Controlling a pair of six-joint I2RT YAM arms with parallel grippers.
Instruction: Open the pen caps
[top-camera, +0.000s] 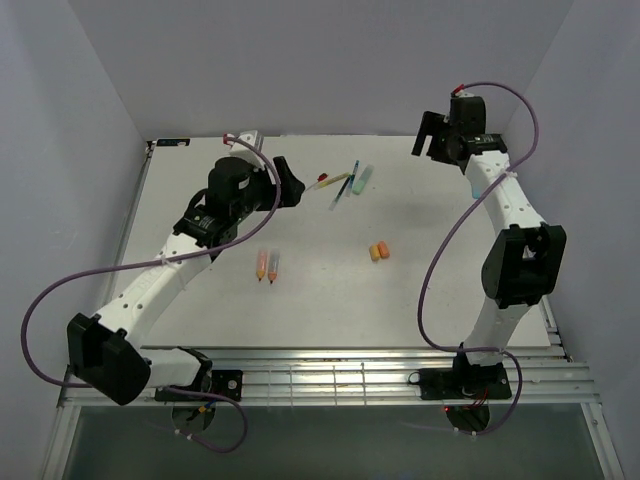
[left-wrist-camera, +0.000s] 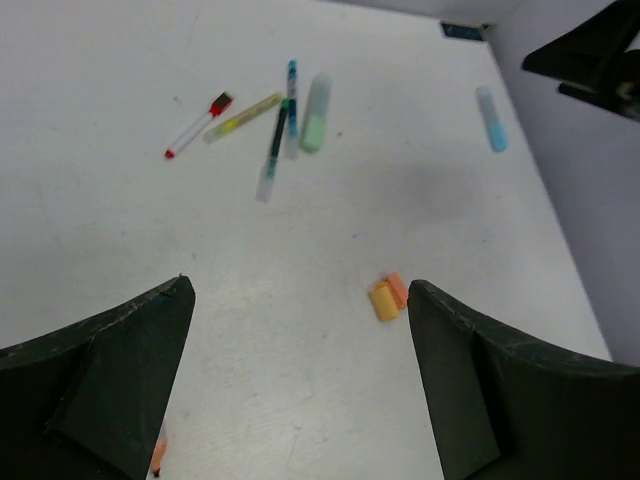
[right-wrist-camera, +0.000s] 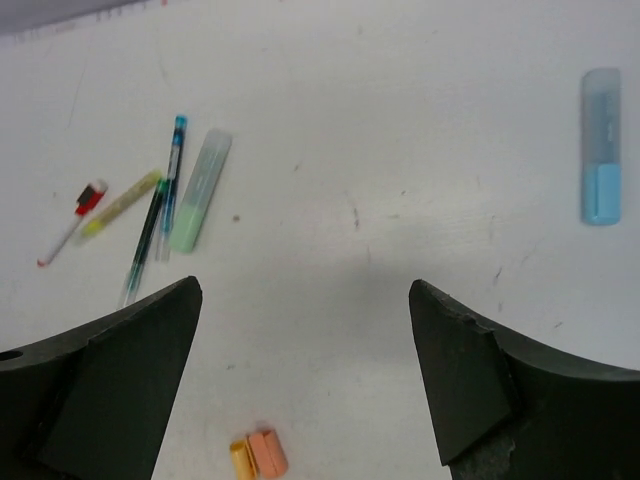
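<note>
A white table (top-camera: 430, 300) with faint scuffs stands inside plain, pale grey-lilac walls (top-camera: 330, 60) on three sides. A slotted metal rail (top-camera: 330, 378) runs along its near edge, under soft, even light.

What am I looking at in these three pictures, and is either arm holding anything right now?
You see two robot arms bolted at the near edge of a white table. The wide picture comes from a fixed camera above and behind them, with the left claw on the left and the right claw on the right. The other two pictures come from a camera on each wrist. The dark wedges at the bottom of those are the claw's own fingers. Both claws are open and hold nothing. On the table lie two loose orange caps, two orange pens, and a cluster of pens with a pale green highlighter. A blue highlighter lies apart, further right.
</note>
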